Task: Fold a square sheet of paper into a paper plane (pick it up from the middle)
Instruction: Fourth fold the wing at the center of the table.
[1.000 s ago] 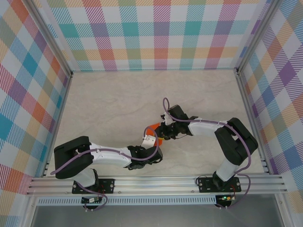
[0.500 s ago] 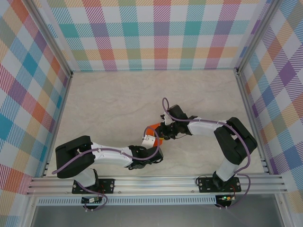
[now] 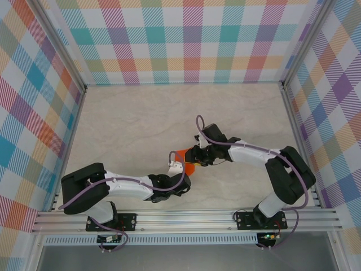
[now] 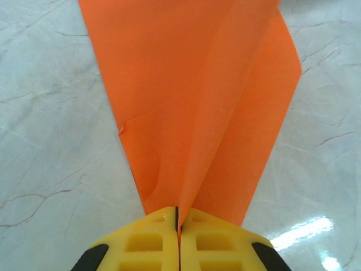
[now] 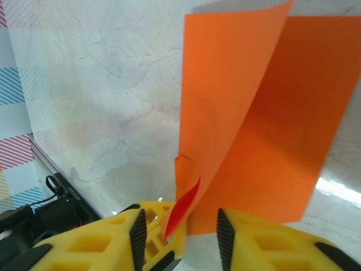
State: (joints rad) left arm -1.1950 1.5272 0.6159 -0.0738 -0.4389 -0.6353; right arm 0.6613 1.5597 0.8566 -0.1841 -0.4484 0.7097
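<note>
Marbled tabletop (image 3: 130, 124), plaid walls (image 3: 192, 39), aluminium rails (image 3: 186, 217)

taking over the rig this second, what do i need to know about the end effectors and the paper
Left end effector: shut, pinching the paper at its crease.
Right end effector: open, the paper's edge between its jaws, not gripped.
Paper: near the middle of the table, between both arms, bent along one centre crease.
Done: sheet grasped, centre crease made.
To do: all further folds; no plane shape yet.
</note>
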